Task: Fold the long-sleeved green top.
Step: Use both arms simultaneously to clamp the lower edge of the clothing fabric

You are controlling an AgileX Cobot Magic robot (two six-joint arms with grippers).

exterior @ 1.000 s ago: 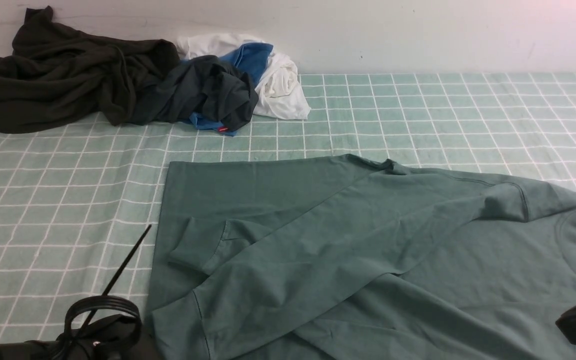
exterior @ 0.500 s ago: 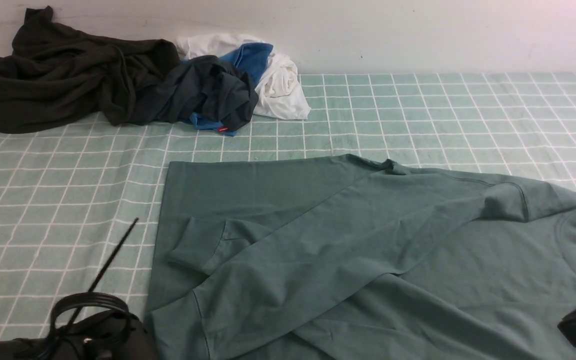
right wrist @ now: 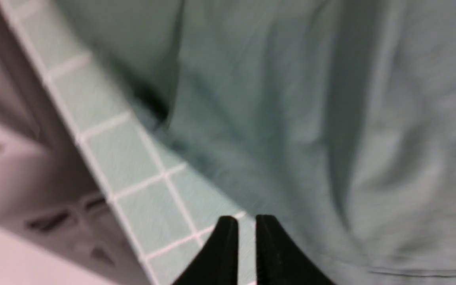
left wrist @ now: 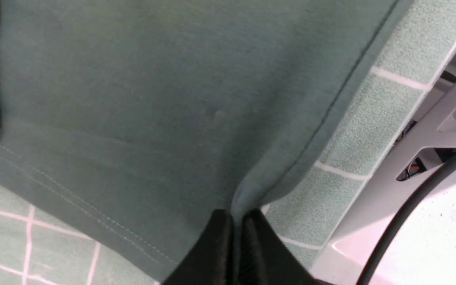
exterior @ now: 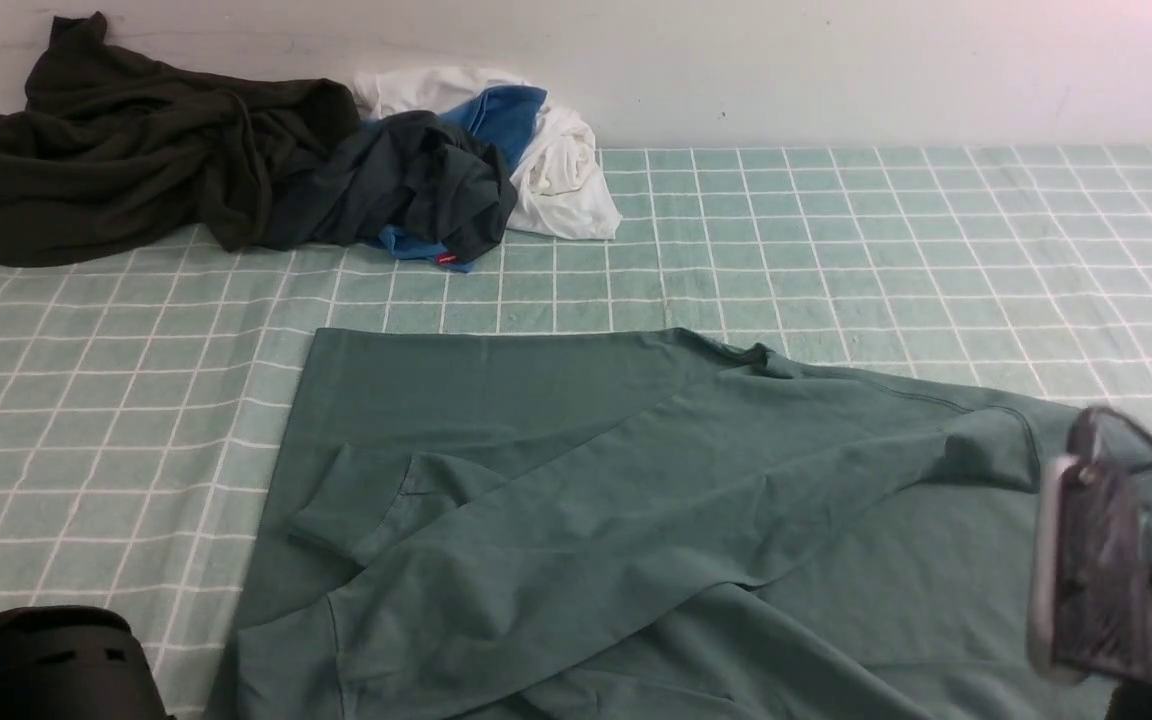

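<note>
Vs. 0.5 s earlier, the green top (exterior: 636, 520) had slid toward the robot & to its left across the checked tablecloth (exterior: 836, 250). It lay flat w/ sleeves crossed over the body, well apart from the clothes pile (exterior: 236, 170) at the far wall. The left gripper (left wrist: 238, 221) was clamped on a pinch of the hem edge, while the right arm (exterior: 1106, 570) had moved down and farther into view. The right gripper (right wrist: 247, 225) had its fingers nearly together over the fabric's edge, but blur left any grip unconfirmed; prob. the garment was being repositioned for the body fold.
</note>
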